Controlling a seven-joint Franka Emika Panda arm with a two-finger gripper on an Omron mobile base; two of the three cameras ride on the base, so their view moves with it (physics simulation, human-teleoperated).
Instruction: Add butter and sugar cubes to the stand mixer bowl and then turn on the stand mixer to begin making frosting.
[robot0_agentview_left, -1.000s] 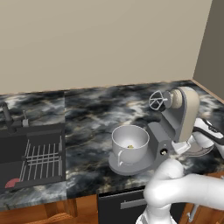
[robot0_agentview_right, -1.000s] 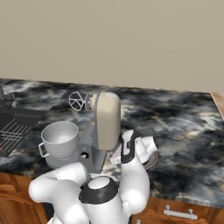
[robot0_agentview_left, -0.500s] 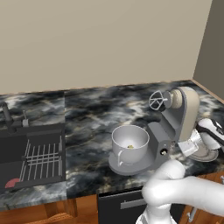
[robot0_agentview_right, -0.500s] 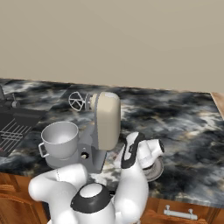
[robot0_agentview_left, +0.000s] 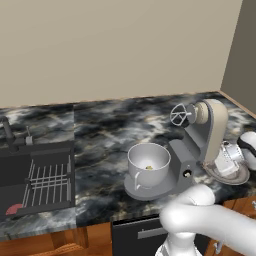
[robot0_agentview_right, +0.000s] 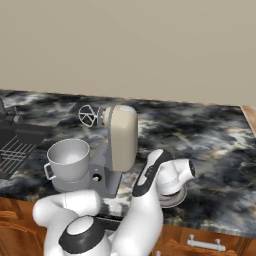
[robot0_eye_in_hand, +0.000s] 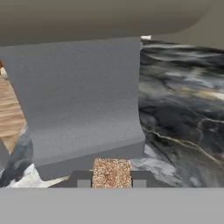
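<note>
Sugar cube (robot0_eye_in_hand: 112, 173), speckled tan, sits pinched between my fingertips (robot0_eye_in_hand: 80, 179) at the bottom of the hand view, my gripper (robot0_eye_in_hand: 112, 180) closed tight on it. Right behind it stands the grey column of the mixer (robot0_agentview_left: 202, 135), over the marbled bench (robot0_agentview_left: 105, 130). In the left base view the bowl (robot0_agentview_left: 148, 164) sits at centre on the mixer's base, a small yellowish piece inside. A grey plate (robot0_agentview_left: 235, 175) lies at the right edge beside the mixer.
</note>
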